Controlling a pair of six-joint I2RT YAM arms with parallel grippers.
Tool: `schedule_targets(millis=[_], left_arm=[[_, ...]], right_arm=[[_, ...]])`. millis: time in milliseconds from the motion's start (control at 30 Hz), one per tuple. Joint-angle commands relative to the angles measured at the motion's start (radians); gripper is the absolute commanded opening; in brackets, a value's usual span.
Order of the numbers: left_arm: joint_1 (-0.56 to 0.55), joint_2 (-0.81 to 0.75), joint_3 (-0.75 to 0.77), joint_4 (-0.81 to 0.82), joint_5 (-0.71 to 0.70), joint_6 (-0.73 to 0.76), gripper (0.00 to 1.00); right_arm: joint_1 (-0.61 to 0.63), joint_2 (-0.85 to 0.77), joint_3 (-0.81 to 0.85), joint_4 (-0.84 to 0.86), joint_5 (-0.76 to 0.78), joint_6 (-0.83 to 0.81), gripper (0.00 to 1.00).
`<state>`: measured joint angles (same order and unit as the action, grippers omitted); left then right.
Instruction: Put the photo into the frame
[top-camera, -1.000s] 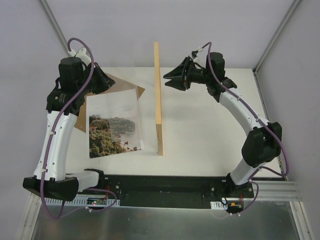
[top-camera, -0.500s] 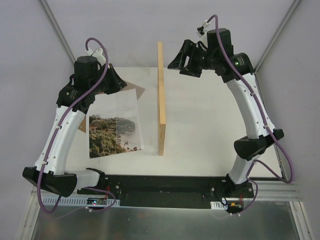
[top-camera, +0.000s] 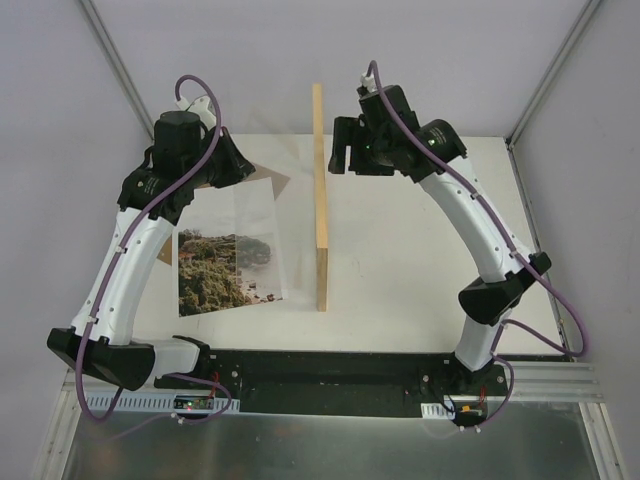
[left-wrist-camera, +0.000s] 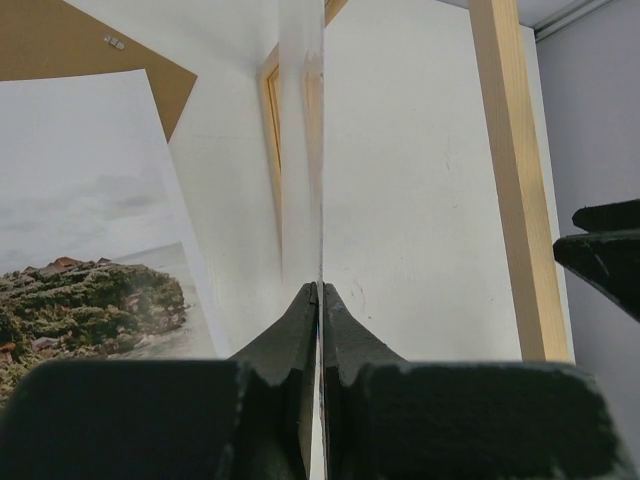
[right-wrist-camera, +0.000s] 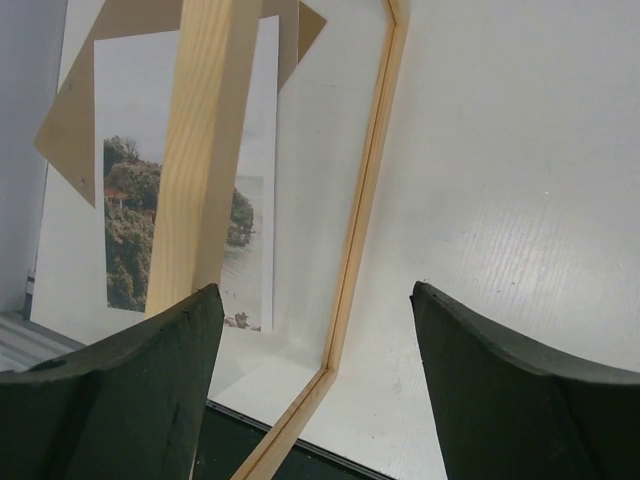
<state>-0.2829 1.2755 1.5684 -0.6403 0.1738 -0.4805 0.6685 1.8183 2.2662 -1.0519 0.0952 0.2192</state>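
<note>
A light wood frame stands on edge mid-table. The photo lies flat to its left on a brown backing board. The left gripper pinches the thin edge of a clear pane, fingers pressed together. The right gripper gapes wide by the frame's far end, holding nothing.

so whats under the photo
A brown backing board lies under the photo, with corners sticking out past the photo's far edge and left side. How far the board reaches beneath is hidden by the print.
</note>
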Motion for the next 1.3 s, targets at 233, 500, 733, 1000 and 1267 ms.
schedule_targets(millis=[233,500,733,1000,1267], left_arm=[[-0.010,-0.013,0.032,0.033,-0.016,0.017,0.00],[-0.010,-0.010,0.035,0.034,-0.004,0.014,0.00],[-0.142,0.056,0.110,0.048,0.059,-0.015,0.00],[-0.219,0.111,0.170,0.047,0.030,-0.027,0.00],[-0.236,0.131,0.162,0.048,0.016,-0.035,0.00]], right_arm=[[0.134,-0.079,-0.057,0.099,0.296,-0.037,0.80],[0.172,-0.142,-0.125,0.193,0.367,-0.044,0.80],[0.200,-0.143,-0.148,0.257,0.356,-0.060,0.83],[0.083,-0.218,-0.384,0.357,0.203,0.037,0.84],[0.014,-0.300,-0.479,0.343,0.150,0.055,0.85]])
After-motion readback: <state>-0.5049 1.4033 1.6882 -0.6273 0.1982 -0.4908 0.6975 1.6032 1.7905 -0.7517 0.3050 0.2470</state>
